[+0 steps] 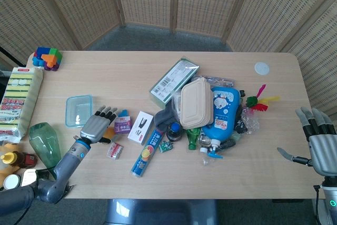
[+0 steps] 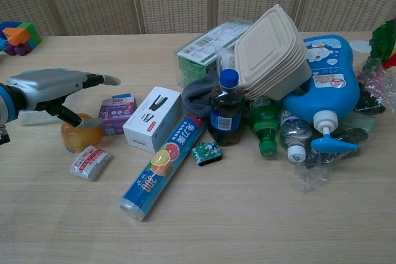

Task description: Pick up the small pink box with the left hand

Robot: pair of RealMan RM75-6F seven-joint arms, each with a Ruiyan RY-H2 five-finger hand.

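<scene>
The small pink box (image 1: 122,123) (image 2: 115,114) stands on the table between an orange ball (image 2: 78,135) and a white stapler box (image 1: 140,127) (image 2: 152,119). My left hand (image 1: 97,125) (image 2: 52,88) hovers flat just left of the pink box, over the orange ball, fingers stretched out toward the box and holding nothing. The head view shows the hand hiding the ball. My right hand (image 1: 318,140) hangs open at the table's right edge, far from the box, and the chest view does not show it.
A clear blue-rimmed container (image 1: 79,110) lies behind the left hand. A red-white packet (image 1: 115,150) and a blue roll (image 1: 148,152) lie in front. A pile of bottles, a lunch box (image 1: 196,103) and a blue jug (image 1: 225,114) fills the middle. A green bottle (image 1: 43,140) lies at the left edge.
</scene>
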